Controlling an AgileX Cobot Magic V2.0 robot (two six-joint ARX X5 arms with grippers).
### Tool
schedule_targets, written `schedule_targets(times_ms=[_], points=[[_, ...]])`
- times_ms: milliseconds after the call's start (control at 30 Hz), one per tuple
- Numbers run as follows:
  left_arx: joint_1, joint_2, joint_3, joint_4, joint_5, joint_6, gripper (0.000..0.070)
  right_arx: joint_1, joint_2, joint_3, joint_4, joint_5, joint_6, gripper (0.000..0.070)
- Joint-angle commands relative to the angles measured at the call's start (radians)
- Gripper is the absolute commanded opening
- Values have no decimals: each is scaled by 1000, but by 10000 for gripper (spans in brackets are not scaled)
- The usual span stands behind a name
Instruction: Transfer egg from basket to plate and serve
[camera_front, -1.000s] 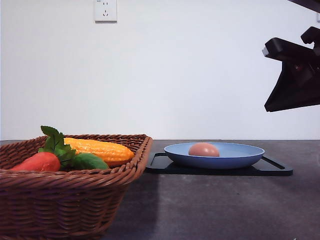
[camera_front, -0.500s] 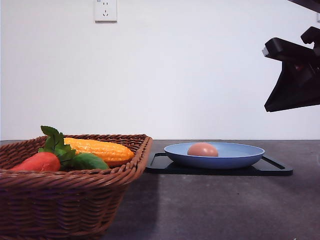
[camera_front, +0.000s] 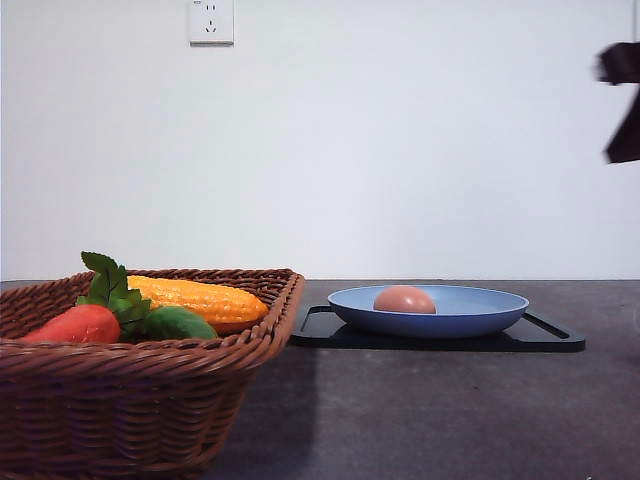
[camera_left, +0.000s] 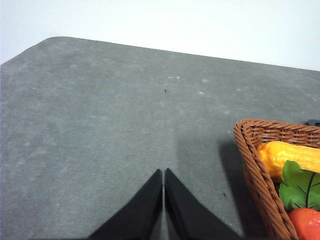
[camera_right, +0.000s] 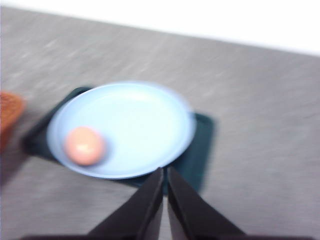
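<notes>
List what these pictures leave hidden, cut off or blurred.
- Front view: right arm cut off by the edge and smeared; its fingers are just inside the picture.
- Right wrist view: motion blur softens the egg and plate.
- Left wrist view: basket cut off by the frame.
- Front view: basket's near wall hides its floor.

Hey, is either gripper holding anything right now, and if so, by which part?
Nothing is held. The left gripper and right gripper are both shut with nothing between the fingers. The egg lies free in the plate.
</notes>
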Motion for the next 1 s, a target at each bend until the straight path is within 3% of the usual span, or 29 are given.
schedule_targets(times_ms=[0,267,433,800,967], points=[[3,-1,-28,-3,3,1,0,-34,-70,-30,2,-5,-45,0],[3,-1,-28,-3,3,1,0,-250,-329,-181,14,-177,-56,0],[3,-1,-28,-3,3,1,0,-335,-424,-248,14,-301,-55,0],[3,-1,-28,-3,3,1,0,-386,-515,-282,-140,-344,-55,0],[3,-1,-28,-3,3,1,0,-383,-520,-282,-141,-351,-29,0]])
